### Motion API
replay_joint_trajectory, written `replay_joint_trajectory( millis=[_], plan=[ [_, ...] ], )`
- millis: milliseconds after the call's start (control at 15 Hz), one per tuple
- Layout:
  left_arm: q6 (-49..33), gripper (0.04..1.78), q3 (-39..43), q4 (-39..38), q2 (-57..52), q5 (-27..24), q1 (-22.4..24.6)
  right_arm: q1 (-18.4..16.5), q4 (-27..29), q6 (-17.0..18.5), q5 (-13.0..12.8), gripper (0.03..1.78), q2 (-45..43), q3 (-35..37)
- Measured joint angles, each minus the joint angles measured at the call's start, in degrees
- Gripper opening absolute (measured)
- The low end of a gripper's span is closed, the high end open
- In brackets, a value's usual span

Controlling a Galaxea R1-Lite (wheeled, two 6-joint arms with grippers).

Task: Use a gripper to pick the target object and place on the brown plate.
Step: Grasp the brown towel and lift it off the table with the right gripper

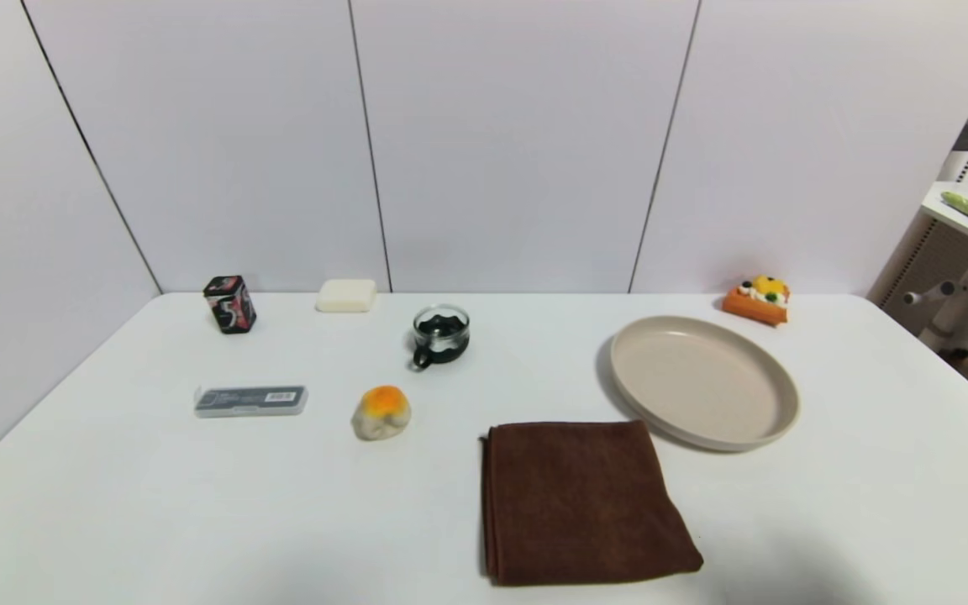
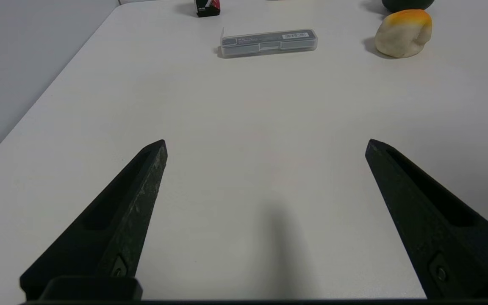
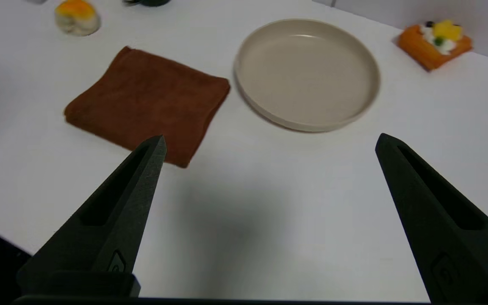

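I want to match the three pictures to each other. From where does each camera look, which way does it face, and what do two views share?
Head view: from the robot's head, forward and down over the white table; only a dark tip of the right arm shows at the edge.
Left wrist view: from the left wrist, low over the table's left side, past the open left gripper toward the clear case.
Right wrist view: from the right wrist, past the open right gripper toward the brown towel and beige plate.
Shared: the orange-topped ball shows in all three.
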Motion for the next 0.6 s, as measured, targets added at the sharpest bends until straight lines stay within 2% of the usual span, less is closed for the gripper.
replay_joint_trajectory(
  millis=[333,467,600],
  plan=[
    [0.0,1.69,0.0,0.0,0.0,0.0,0.0,6.17,8.16,-4.69,7.33,1.71,15.3,-12.95],
    [-0.02,1.69,0.0,0.0,0.0,-0.02,0.0,8.9,8.92,-7.23,10.53,1.71,20.89,-16.31],
    [-0.02,1.69,0.0,0.0,0.0,-0.02,0.0,11.76,8.98,-11.29,14.12,1.71,26.21,-18.49]
  ],
)
